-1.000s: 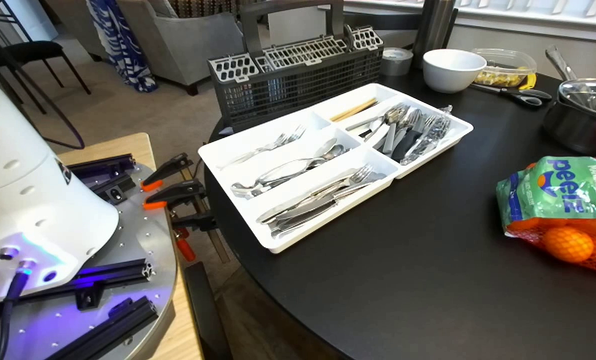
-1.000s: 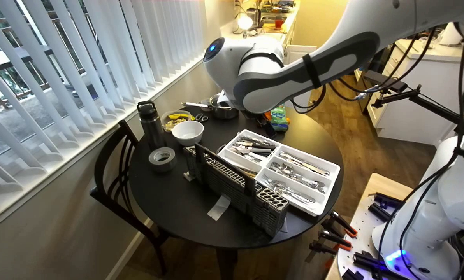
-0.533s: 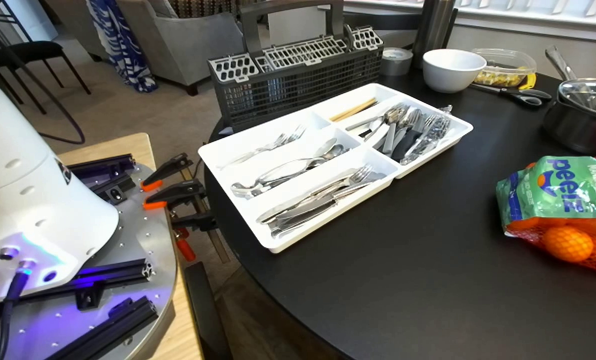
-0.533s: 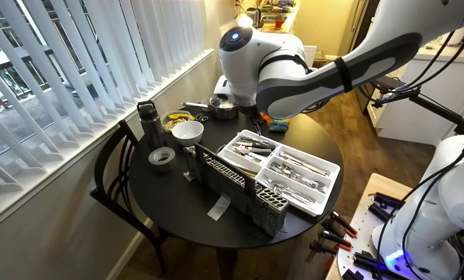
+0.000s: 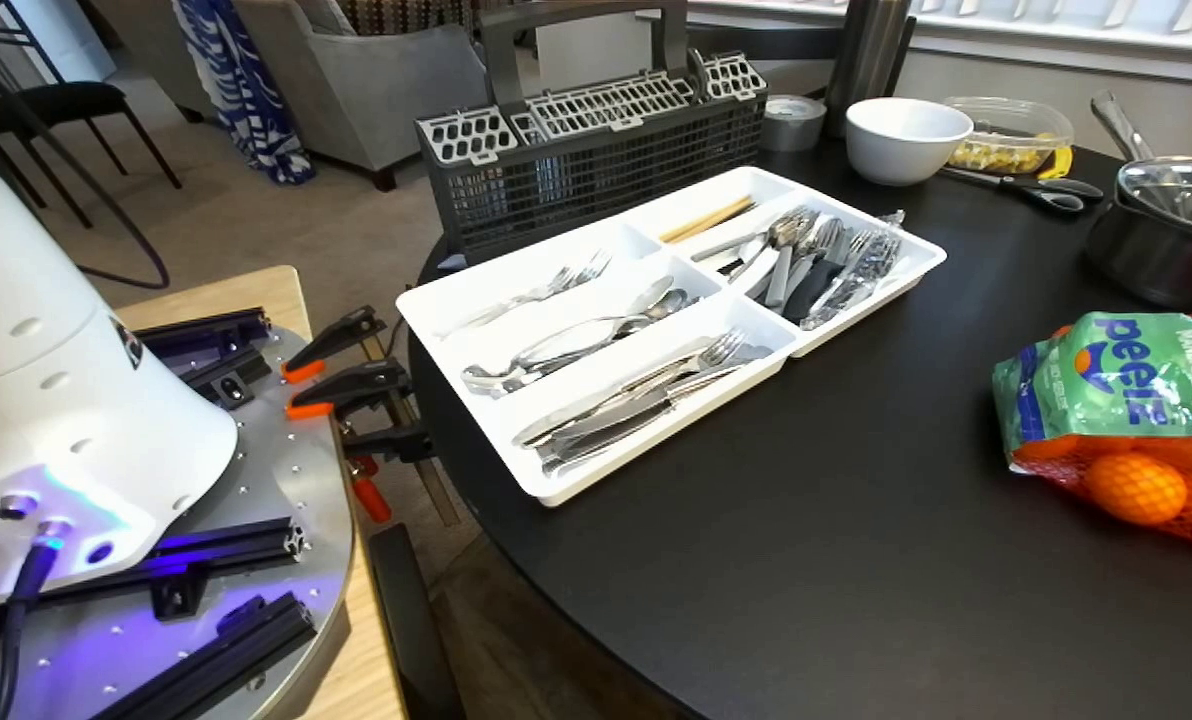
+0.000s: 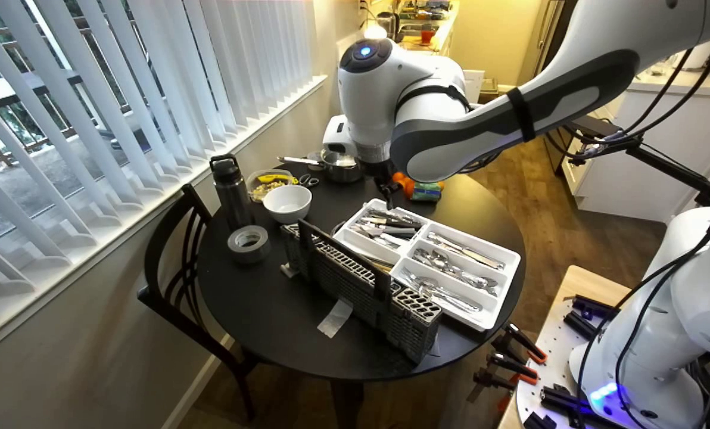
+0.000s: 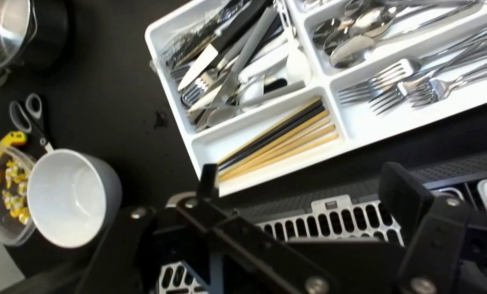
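1. The gripper (image 7: 302,183) is held over the worktop (image 5: 856,560), its fingers (image 7: 407,196) spread wide; nothing is gripped.
2. Below the gripper, the tray (image 7: 211,151) is divided by walls, probably so that forks (image 7: 407,87), spoons (image 7: 353,51) and chopsticks (image 7: 284,143) are kept apart.
3. Beside the tray, also below the gripper, the basket (image 5: 596,180) is stood with its handle (image 5: 501,65) uppermost, presumably for lifting.
4. The bowl (image 7: 68,198) is set off to one side of the gripper, seemingly to avoid crowding.

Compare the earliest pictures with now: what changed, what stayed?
In an exterior view, the arm shifted right in the picture and its pincer swung left, pointing more steeply down. Nothing was gripped or released: the pincer is open. Tray, cutlery, bowl and basket stayed put.
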{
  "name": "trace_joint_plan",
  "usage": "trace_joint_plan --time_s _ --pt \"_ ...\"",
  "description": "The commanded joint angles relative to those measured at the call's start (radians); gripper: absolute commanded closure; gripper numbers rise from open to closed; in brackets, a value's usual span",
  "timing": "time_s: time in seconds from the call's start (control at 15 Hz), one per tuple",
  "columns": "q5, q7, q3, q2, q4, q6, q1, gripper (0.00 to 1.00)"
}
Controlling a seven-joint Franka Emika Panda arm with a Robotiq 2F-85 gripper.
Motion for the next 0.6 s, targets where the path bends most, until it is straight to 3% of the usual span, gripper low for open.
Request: trace_joint_plan --time_s 0.0,0.27,0.53 --pt "0.116 -0.186 -0.023 0.008 -0.023 0.168 -0.008 0.0" --pt "0.296 -0.413 -0.039 0.055 -0.016 0.24 -0.016 0.0" --pt "0.224 -0.398 -0.048 0.097 -0.016 0.212 -0.031 0.0"
